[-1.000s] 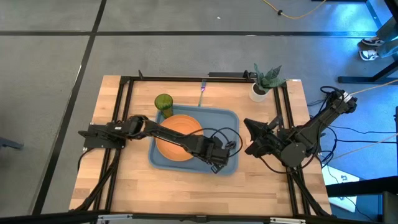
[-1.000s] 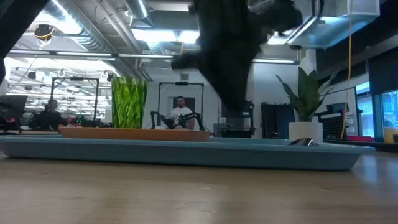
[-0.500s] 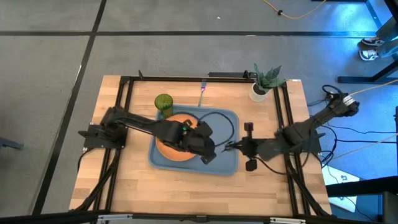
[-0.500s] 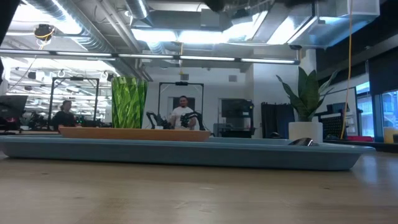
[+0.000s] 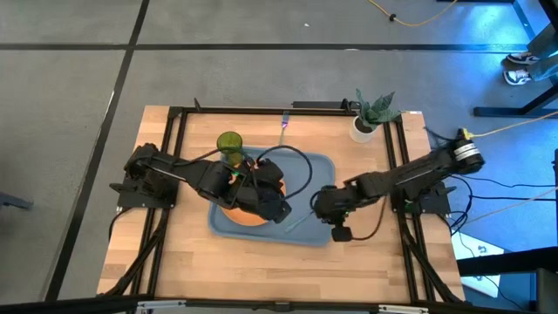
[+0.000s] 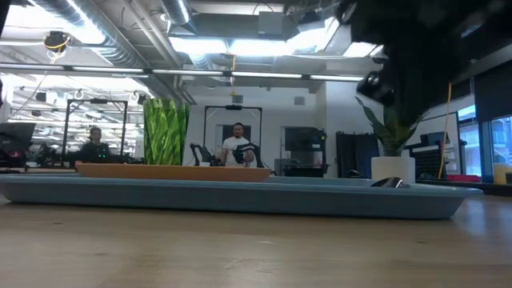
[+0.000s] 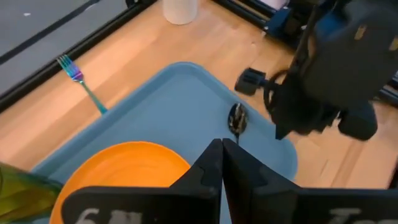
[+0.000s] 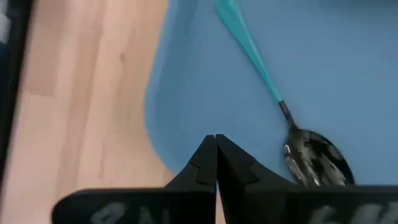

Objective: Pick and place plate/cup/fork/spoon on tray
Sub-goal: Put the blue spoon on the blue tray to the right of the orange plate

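The near edge of the bench (image 5: pixel 261 262) is bare pale wood with a fine grain. Just beyond it lies the tray (image 5: pixel 316 170), a large blue-grey rectangle of smooth plastic with rounded corners and a raised rim, set near the middle of the bench so that both arms can reach it.

At the tray's near right corner the spoon (image 8: pixel 292 127) is found, flat on the tray floor; its oval bowl is dark and shiny and its slim handle is light teal. It seems already delivered. The right gripper (image 8: pixel 215 144) is held above that corner with its fingers pressed together and nothing between them, probably because the spoon is no longer held.

On the left half of the tray the plate (image 5: pixel 237 209) rests, round, flat and plain orange, partly hidden under the left arm. The left gripper (image 7: pixel 221 152) hangs over the plate's right side, also clenched and empty.

At the tray's far left corner the cup (image 5: pixel 229 145) stands upright, a translucent green tumbler; whether it is inside the rim or just outside cannot be decided from above.

Beyond the far rim, toward the far edge of the bench, the fork (image 7: pixel 79 84) lies on the wood, not yet placed. A white pot with a plant (image 5: pixel 366 118) stands at the far right corner.
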Tool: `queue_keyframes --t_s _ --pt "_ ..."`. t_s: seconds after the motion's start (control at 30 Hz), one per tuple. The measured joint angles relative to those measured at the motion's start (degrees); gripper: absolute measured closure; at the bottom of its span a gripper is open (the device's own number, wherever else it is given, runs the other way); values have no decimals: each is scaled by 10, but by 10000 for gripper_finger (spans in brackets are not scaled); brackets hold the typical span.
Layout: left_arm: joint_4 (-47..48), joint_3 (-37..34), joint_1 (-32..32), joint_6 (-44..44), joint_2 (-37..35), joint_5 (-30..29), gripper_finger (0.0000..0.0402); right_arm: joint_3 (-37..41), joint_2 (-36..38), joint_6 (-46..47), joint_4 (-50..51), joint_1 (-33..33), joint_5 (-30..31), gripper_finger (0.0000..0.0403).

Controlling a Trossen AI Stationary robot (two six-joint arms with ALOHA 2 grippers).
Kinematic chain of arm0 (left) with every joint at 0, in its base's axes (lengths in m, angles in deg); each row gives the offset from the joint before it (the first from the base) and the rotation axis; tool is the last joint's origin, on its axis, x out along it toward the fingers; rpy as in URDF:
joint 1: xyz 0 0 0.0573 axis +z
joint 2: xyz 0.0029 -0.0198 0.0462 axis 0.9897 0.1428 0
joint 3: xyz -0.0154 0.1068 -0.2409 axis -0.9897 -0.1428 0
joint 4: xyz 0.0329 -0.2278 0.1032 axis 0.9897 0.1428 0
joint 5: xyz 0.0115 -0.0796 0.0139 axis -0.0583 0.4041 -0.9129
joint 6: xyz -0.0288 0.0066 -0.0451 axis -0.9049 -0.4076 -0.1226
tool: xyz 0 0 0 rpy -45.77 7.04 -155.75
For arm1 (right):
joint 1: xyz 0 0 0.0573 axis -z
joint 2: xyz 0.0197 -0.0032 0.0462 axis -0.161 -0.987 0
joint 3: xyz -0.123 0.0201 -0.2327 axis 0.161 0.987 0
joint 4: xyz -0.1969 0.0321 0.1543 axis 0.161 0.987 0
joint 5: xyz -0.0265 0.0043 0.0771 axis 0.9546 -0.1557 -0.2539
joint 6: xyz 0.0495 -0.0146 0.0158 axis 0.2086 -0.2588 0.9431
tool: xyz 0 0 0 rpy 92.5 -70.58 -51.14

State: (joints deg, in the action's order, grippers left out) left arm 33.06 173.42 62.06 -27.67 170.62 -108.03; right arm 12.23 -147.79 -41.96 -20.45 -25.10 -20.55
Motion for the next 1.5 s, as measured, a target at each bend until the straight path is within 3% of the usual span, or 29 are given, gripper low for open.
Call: queue_keyframes --t_s 0.43,0.93,1.5 --pt "11 0 4 0 1 -11 401 -17 -121 -1 20 47 -10 402" --pt "10 0 4 0 2 -11 401 -17 -125 -33 67 95 51 403" --pt "10 0 3 0 2 -11 401 -17 -125 -88 -9 156 62 403"
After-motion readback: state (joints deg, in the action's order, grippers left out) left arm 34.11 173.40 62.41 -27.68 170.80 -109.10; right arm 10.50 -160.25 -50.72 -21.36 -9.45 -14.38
